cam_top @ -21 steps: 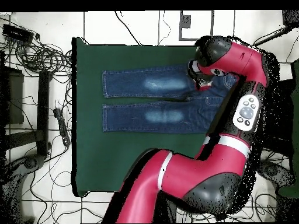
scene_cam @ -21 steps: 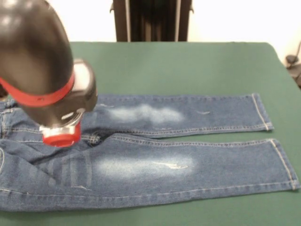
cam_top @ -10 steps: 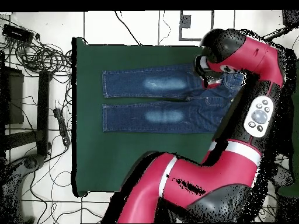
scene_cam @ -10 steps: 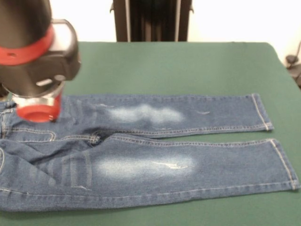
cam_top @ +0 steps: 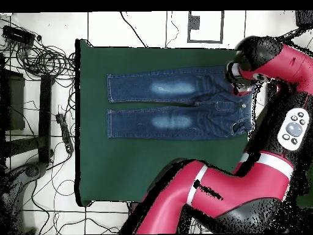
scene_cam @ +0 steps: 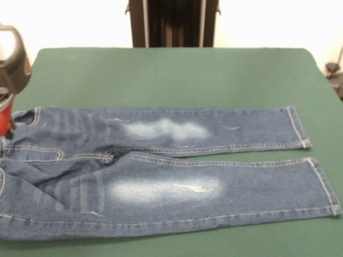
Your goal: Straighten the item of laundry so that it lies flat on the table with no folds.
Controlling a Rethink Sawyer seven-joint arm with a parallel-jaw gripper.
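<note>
At the left edge of the front view only a sliver of the gripper (scene_cam: pixel 7 110) is seen: a black and grey housing with a red part below it, the rest cut off by the frame. Its tips are not shown in either view, so whether it is spread or closed, and whether anything is held, cannot be told. From overhead the gripper is buried under the arm's (cam_top: pixel 269 58) bulky black and red wrist, which also covers the far corner of the waistband end of the jeans (scene_cam: pixel 166 171). The waist button can be made out.

Contact between the gripper and the denim cannot be judged; in the front view the red part is seen right at the jeans' waist corner, at the cloth's edge.

The jeans are laid lengthwise across the table (scene_cam: pixel 177 75), with the waist beside the gripper and both legs stretched away from it, side by side and nearly parallel, a narrow strip of green showing between them toward the cuffs. Faded whitish patches are seen on both thighs. Near the waist, close to the gripper, the fabric is still rumpled, with a fold running across the hip and crotch. The legs and hemmed cuffs lie flat, well away from the gripper, and green cloth is left bare on all visible sides of the jeans.
</note>
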